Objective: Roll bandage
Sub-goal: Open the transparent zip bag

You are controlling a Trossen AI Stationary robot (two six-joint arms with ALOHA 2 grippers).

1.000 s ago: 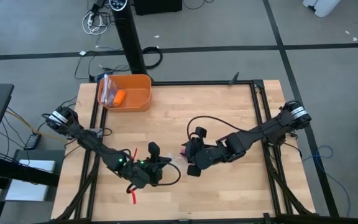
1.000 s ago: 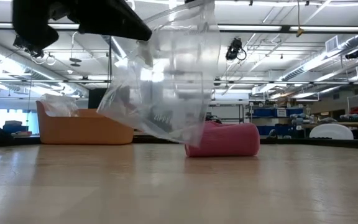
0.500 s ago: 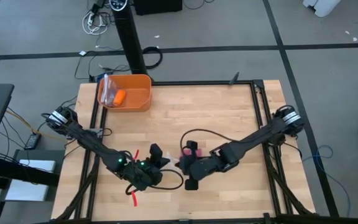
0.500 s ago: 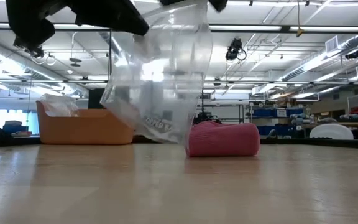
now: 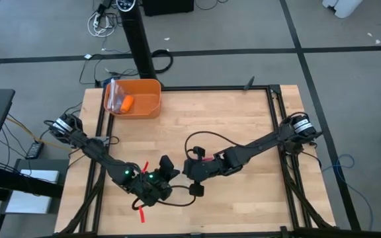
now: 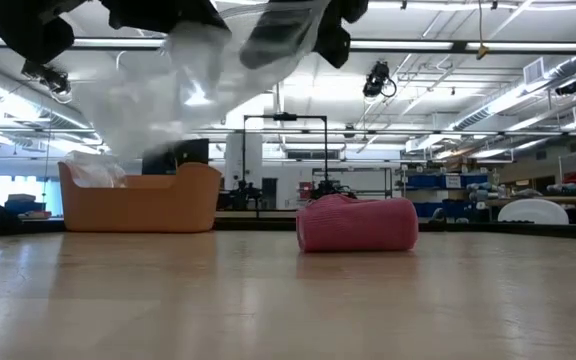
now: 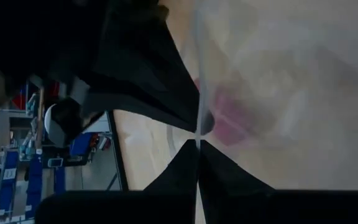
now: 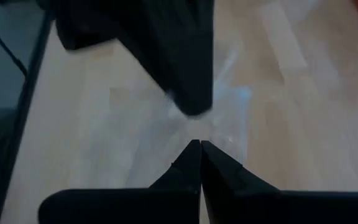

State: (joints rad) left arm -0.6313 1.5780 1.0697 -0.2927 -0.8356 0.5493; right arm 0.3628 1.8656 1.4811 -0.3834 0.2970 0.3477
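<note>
The bandage (image 6: 358, 223) is a rolled pink cylinder lying on its side on the wooden table; from above only a bit of it (image 5: 200, 158) shows beside the right arm. A clear plastic bag (image 6: 203, 75) hangs in the air above the table, held between both grippers. My left gripper (image 5: 166, 174) and my right gripper (image 5: 186, 172) stand close together near the table's middle front, each shut on the bag. In the left wrist view the bandage (image 7: 229, 118) shows blurred through the bag. My left gripper pinches a thin edge of the clear bag (image 7: 199, 115) between its two fingers. The bag is lifted clear of the table and spreads out beyond the fingertips. My right gripper pinches the bag's clear film (image 8: 222, 118) between its two shut fingers, opposite the left gripper (image 8: 179, 56). The bag is clear of the table and stretches between the two grippers.
An orange bin (image 5: 144, 106) stands at the table's far left, with a small orange object (image 5: 127, 102) and crinkled plastic in it. A dark metal frame (image 5: 276, 132) runs along the table's edges. Bare wood lies to the far right and near right.
My right gripper has gone toward the table's left edge, up to the left gripper, and has taken hold of the bag. The bag, which hung down in front of the bandage, is now drawn up and spread high. The bandage has stayed on the table.
</note>
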